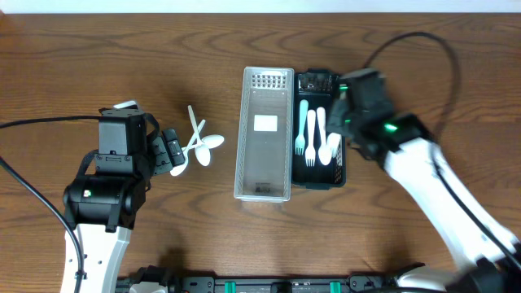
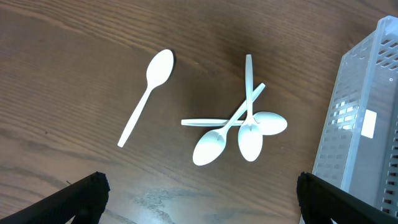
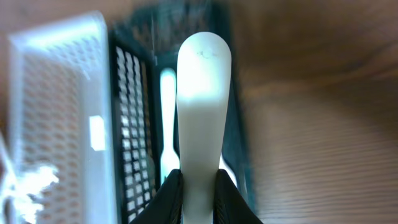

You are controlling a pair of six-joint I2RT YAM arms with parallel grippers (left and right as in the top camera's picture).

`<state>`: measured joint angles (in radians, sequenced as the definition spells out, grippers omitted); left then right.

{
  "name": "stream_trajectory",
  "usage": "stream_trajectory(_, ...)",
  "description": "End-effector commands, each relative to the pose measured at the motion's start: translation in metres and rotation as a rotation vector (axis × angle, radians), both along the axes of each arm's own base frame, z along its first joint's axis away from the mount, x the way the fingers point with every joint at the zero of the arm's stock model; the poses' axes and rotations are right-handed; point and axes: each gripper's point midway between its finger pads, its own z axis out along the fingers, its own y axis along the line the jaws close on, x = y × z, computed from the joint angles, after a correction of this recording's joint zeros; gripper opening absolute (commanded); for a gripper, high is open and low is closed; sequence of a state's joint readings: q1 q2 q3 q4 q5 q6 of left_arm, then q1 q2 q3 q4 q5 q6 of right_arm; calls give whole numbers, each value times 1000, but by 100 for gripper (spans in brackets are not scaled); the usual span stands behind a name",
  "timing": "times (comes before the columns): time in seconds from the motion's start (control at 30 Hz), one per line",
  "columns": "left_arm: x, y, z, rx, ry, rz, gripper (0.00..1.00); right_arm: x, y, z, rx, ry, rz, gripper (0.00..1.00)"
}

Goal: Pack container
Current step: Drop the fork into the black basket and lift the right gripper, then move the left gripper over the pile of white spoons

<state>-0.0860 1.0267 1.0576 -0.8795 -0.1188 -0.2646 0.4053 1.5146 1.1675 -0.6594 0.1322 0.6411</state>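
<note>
1. Right fingers (image 3: 176, 198): closed on the lower end of a white plastic utensil (image 3: 203, 93), which stands up between them in the right wrist view. Its type cannot be told from the visible rounded end. Keep the grip firm until the piece is low in the container.

2. Target: the black basket (image 1: 317, 79), directly below the held piece. It already holds white cutlery (image 1: 312, 134) laid lengthwise. Judged step: deposit the held utensil alongside these pieces.
   - Turn the wrist so the utensil's long axis runs parallel to the basket's long walls.
   - Lower until the piece is just above the cutlery already in place, then part the fingers. A release from height risks a bounce over the wall.
   - Stay on the black side. The white basket (image 1: 264, 175) touches it on its left, and a sideways drift would drop the piece in the wrong container.

3. Left fingers (image 2: 81, 199): spread open and empty, hovering over the surface (image 2: 74, 50).

4. Beyond them lie one single spoon (image 2: 149, 90) and three crossed spoons (image 2: 239, 127), near the white basket. The crossed group overlaps, so take the topmost piece first.
</note>
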Motion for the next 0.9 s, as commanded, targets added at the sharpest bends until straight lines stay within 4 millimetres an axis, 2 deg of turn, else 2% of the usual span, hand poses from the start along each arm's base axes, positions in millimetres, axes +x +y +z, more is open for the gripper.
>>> stream_trajectory(0.0,2,2,5,8,-9,0,98,-1,13,-40,-63,79,43,10)
stream_trajectory(0.07,2,2,5,8,-9,0,98,-1,23,-56,-89,98,100,13)
stream_trajectory(0.13,2,2,5,8,-9,0,98,4,34,-56,-111,70,189,27)
stream_trajectory(0.17,2,2,5,8,-9,0,98,6,39,-49,-105,49,216,38)
stream_trajectory(0.23,2,2,5,8,-9,0,98,10,41,-33,-95,9,235,51)
stream_trajectory(0.3,2,2,5,8,-9,0,98,16,37,-4,-80,-50,226,66)
stream_trajectory(0.37,2,2,5,8,-9,0,98,21,28,28,-61,-115,201,75)
stream_trajectory(0.4,2,1,5,3,-10,2,98,22,18,48,-49,-156,174,78)
stream_trajectory(0.5,2,0,5,-9,-10,3,98,23,-16,84,-31,-234,92,82)
stream_trajectory(0.6,-2,-10,0,-56,17,-30,98,18,-62,99,-41,-243,-14,84)
stream_trajectory(0.7,-5,-17,-2,-90,34,-54,98,5,-108,90,-68,-171,-125,85)
stream_trajectory(0.77,-3,-19,-1,-97,25,-60,98,-5,-135,74,-88,-91,-189,87)
stream_trajectory(0.87,7,-15,-2,-105,9,-11,98,-18,-160,51,-109,10,-243,89)
